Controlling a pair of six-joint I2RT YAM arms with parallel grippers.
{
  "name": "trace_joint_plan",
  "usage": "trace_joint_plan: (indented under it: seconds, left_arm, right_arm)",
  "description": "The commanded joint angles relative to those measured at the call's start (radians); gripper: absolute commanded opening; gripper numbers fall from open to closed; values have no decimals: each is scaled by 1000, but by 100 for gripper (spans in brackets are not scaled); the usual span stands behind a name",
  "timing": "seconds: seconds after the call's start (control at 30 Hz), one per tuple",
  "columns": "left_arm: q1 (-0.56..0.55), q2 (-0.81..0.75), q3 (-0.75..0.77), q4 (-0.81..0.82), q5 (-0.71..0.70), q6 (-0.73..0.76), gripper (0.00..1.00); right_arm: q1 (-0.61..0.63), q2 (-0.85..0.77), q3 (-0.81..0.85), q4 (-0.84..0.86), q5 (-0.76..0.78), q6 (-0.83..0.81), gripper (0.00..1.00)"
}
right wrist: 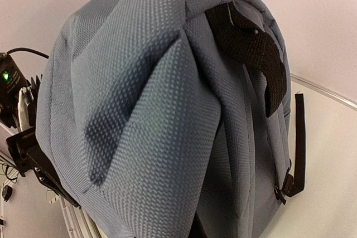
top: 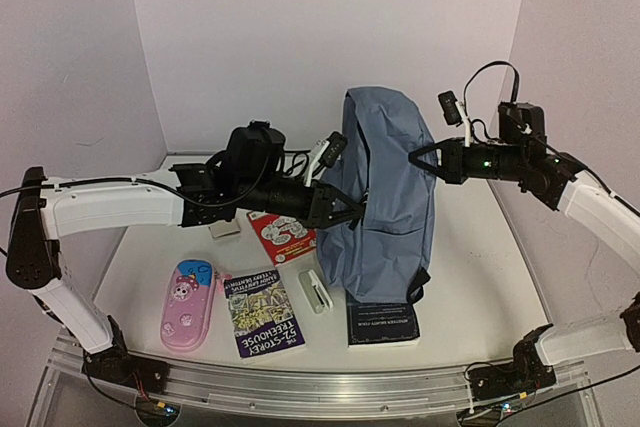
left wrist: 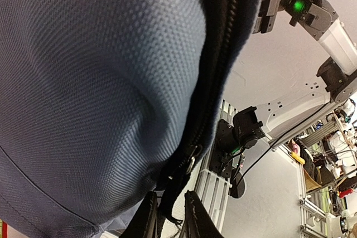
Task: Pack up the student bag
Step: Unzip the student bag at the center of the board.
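while the student bag (top: 390, 197) stands upright in the middle of the desk (top: 150, 267), the left gripper (top: 351, 212) meets its left zip edge, jaws nearly together with a black zip tab between the fingers (left wrist: 146, 218). the right gripper (top: 418, 160) is closed on a fold of fabric high on the bag's right side. a pink pencil case (top: 188, 304), a treehouse book (top: 263, 312) and a dark book (top: 381, 325) lie along the near edge.

The left arm (top: 110, 205) and right arm (top: 600, 209) wear glossy white shells between chunky black joints. Thin black cables (top: 490, 64) loop off them. The left gripper (left wrist: 171, 217) is black. A green light (top: 487, 160) glows by the right wrist.
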Motion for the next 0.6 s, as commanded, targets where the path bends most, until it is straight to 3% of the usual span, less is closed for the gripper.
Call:
trace_joint_plan:
  seconds: [0.0, 0.17, 0.23, 0.57]
  left_arm:
    - [-4, -32, 37, 55, 23, 0, 15]
    - [-4, -43, 27, 57, 13, 3, 2]
    - [-4, -50, 22, 58, 6, 2, 1]
    - [-5, -92, 3, 36, -24, 15, 12]
  right_arm:
    - [-1, -27, 12, 133, -24, -2, 0]
    - [0, -31, 10, 132, -23, 0, 0]
    - [-1, -33, 11, 132, -22, 1, 0]
    - [-1, -42, 7, 131, -14, 3, 0]
